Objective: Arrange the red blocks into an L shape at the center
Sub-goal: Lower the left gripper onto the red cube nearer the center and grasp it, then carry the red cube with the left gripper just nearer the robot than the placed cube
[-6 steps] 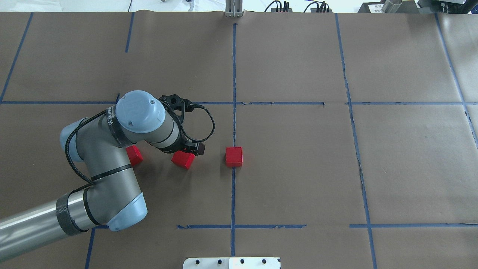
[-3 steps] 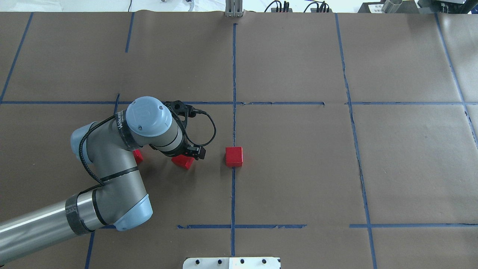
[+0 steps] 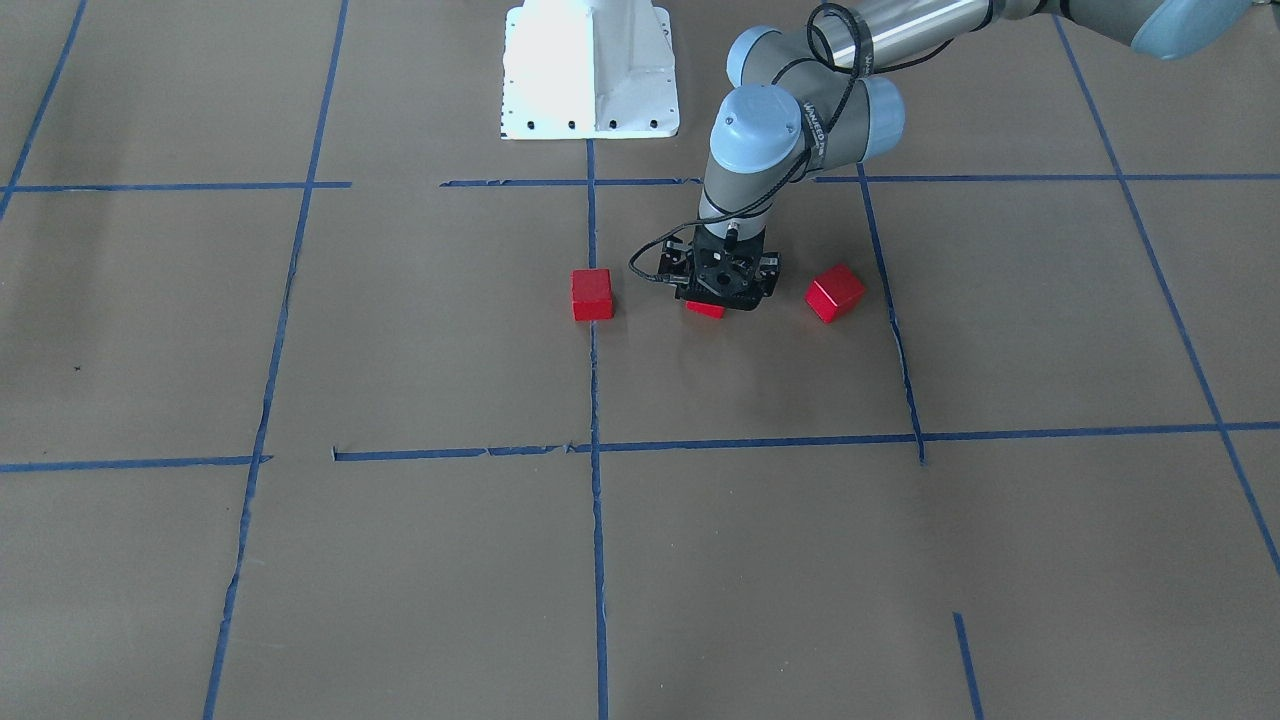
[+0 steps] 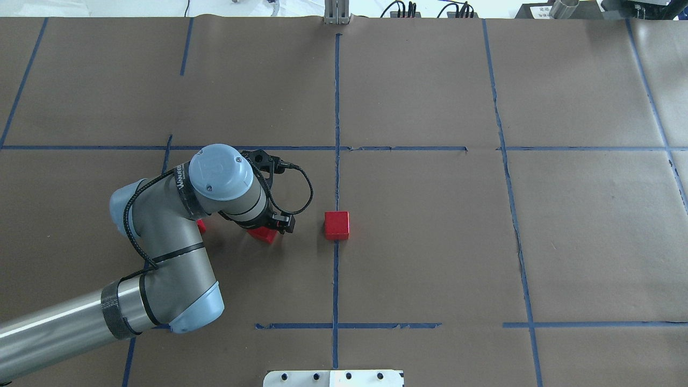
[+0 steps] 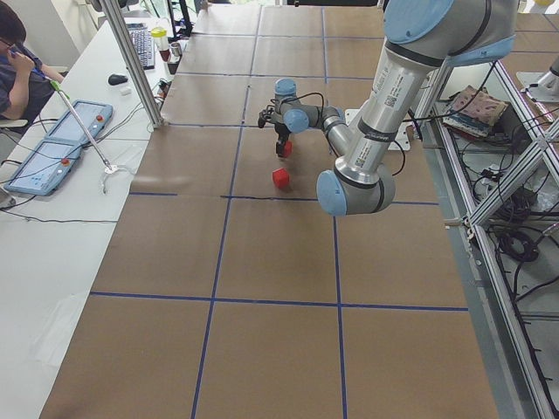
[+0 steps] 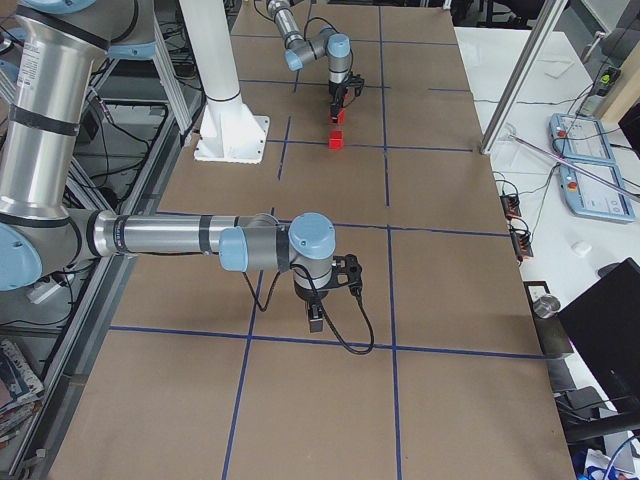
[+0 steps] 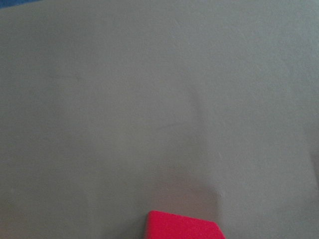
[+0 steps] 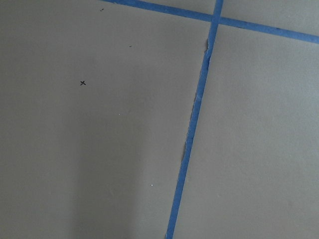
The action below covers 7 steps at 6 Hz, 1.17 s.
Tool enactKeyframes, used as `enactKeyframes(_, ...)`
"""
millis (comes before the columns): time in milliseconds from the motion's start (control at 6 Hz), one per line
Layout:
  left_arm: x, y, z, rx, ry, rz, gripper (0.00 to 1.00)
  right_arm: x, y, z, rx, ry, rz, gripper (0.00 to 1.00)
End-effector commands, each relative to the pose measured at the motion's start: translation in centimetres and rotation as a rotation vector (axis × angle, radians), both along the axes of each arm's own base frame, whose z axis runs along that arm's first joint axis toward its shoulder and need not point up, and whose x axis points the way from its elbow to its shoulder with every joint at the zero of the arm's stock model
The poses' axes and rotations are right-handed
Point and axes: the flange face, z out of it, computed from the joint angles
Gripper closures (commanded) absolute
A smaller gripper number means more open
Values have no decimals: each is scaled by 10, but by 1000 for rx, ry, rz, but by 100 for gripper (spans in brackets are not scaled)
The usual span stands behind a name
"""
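- Three red blocks in a loose row, well apart, none touching: one block (image 4: 337,225) on the long blue tape line (image 4: 336,107) of the center patch (image 4: 419,236); middle block (image 3: 706,310) toward the left arm's side; third block (image 3: 835,292) farther out that way, half hidden by the arm in the overhead view.
- Left gripper (image 3: 722,296): pointing straight down, low over the middle block and covering most of it, with only a red edge showing beneath.
- Jaw opening not readable, nor any grip on the block: fingers hidden under the gripper body.
- Right gripper (image 6: 315,322): far off, over bare paper near a tape crossing; opening impossible to judge from this side view.
- Step in hand, by the look of it: picking up the middle block.
- Next, probably: secure the block, carry it to the tape line, set it flush and square against the block there.
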Motion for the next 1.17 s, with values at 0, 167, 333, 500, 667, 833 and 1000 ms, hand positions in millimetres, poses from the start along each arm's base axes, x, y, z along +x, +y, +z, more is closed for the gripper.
enactKeyframes(0,2,-1,-3,1,0,2,53,0,0,0,0,0,-1,0)
enactKeyframes(167,0,-5,-11,2,8,-7,66,0,0,0,0,0,-1,0)
enactKeyframes(333,-17,-29,-21,1,14,-52,66,0,-1,0,0,0,-1,0)
enactKeyframes(500,-24,-46,-37,-57,23,-131,66,0,0,2,-4,0,0,0)
enactKeyframes(667,-14,-62,-56,-127,45,-213,66,0,0,2,-5,0,0,0)
enactKeyframes(833,13,-80,-71,-144,25,-221,66,0,0,5,-9,2,-1,0)
enactKeyframes(1000,34,-92,-87,-150,16,-221,66,0,0,7,-12,2,-1,0)
